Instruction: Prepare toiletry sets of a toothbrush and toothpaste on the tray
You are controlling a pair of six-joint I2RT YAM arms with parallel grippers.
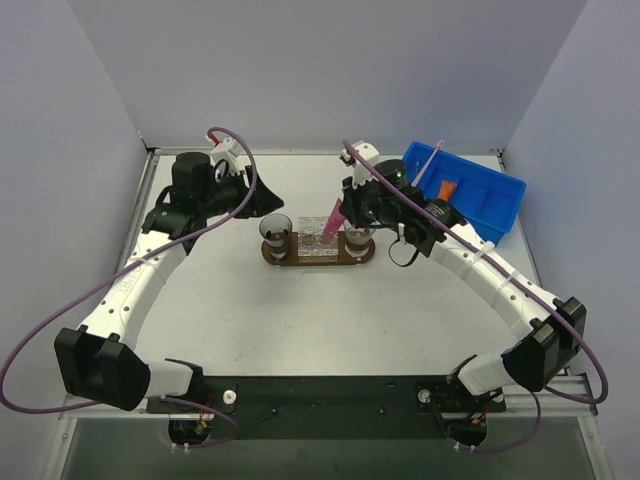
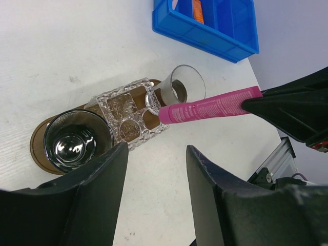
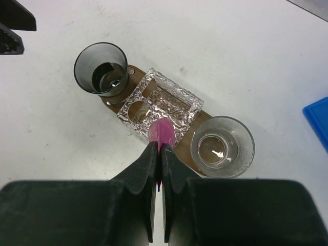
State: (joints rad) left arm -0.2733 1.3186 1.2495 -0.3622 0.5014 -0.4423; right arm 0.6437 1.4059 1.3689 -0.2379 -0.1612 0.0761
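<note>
The dark-brown tray (image 1: 300, 259) lies mid-table, carrying a dark glass (image 1: 276, 231), a clear glass (image 1: 357, 239) and a clear textured holder (image 3: 164, 105) between them. My right gripper (image 3: 158, 147) is shut on the flat end of the magenta toothpaste (image 3: 163, 131) tube, whose cap end hangs down over the holder. In the left wrist view this toothpaste (image 2: 210, 108) slants toward the holder's edge. My left gripper (image 2: 156, 154) stands open and empty just left of the tray. A pale-pink toothbrush (image 1: 427, 164) and an orange toothpaste (image 1: 447, 189) tube lie in the blue bin.
The blue bin (image 1: 470, 192) stands at the back right, behind my right arm. The enclosure's walls close in the table at the back and both sides. The two grippers are close together over the tray, left of it and right of it.
</note>
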